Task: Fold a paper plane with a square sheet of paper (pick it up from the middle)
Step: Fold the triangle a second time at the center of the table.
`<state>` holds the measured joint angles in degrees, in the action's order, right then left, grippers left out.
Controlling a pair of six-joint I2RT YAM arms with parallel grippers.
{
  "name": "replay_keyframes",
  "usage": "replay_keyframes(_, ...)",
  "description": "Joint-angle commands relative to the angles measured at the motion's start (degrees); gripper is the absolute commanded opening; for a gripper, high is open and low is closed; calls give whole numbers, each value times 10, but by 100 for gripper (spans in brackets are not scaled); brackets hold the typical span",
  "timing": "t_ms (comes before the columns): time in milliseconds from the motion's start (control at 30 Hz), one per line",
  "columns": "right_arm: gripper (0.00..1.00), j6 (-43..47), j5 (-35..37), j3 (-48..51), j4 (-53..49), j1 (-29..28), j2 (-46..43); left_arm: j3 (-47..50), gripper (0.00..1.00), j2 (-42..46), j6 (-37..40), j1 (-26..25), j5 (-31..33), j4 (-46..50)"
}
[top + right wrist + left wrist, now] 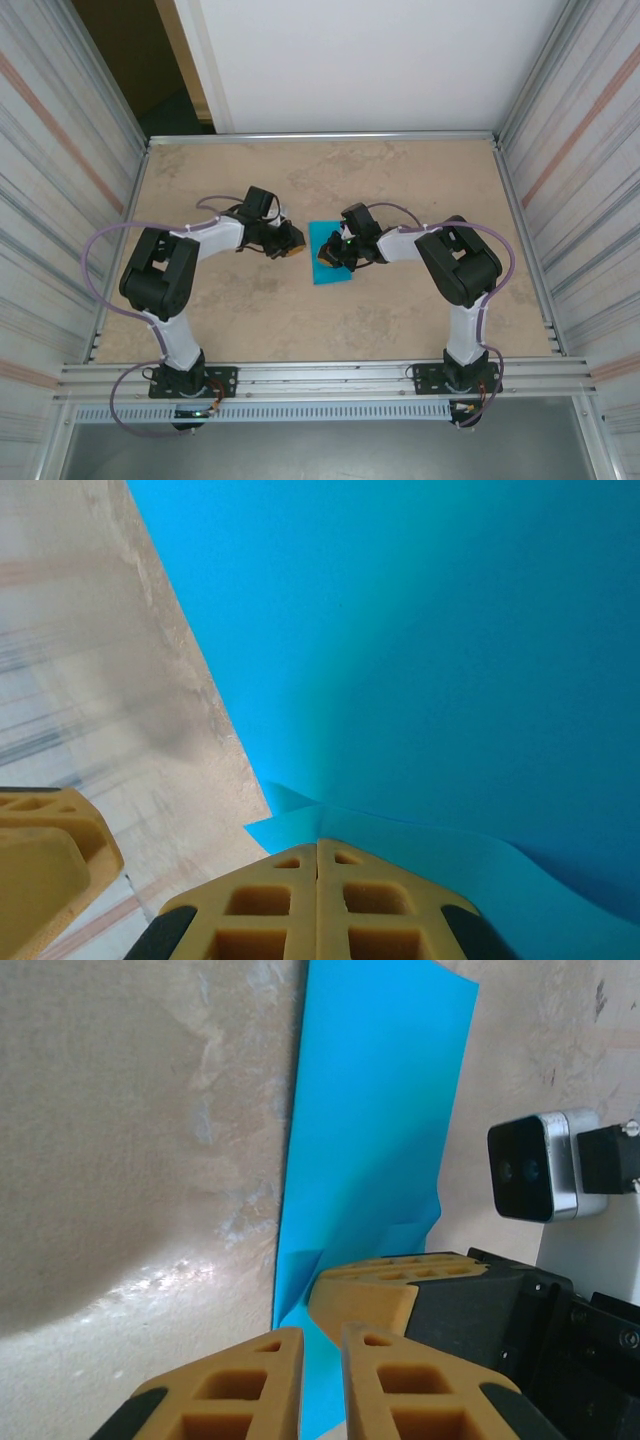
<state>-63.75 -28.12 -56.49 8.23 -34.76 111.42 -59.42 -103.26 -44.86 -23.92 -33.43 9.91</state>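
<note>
The square sheet of paper [332, 278] lies mid-table as a turquoise folded strip, long in the left wrist view [370, 1110] and large in the right wrist view [450, 660]. My right gripper [330, 258] is over it, jaws pressed together [318, 842] at the edge of a raised flap with a small crease running into the tips. One of its fingers [375, 1295] rests about midway along the strip. My left gripper [292, 245] is at the strip's left edge, its fingertips [320, 1335] a narrow gap apart with blue showing through. The paper plane is still being folded.
The tan table [400, 180] is walled by striped curtains on the left [60, 150] and right [580, 150], with a metal rail [320, 378] at the near edge. The right wrist camera [540, 1165] sits close to my left gripper.
</note>
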Motion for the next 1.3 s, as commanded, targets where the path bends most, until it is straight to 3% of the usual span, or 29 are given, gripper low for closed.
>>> replay_keyframes(0, 0, 16, 27, 5, -74, 0, 30, 2, 19, 5, 13, -9, -13, -4)
replay_keyframes(400, 0, 15, 28, 3, -80, -2, 36, -22, 9, -28, 33, -36, -29, 8)
replay_keyframes(1267, 0, 10, 18, 5, -68, -2, 32, -68, 1, -92, 59, -39, 16, 56)
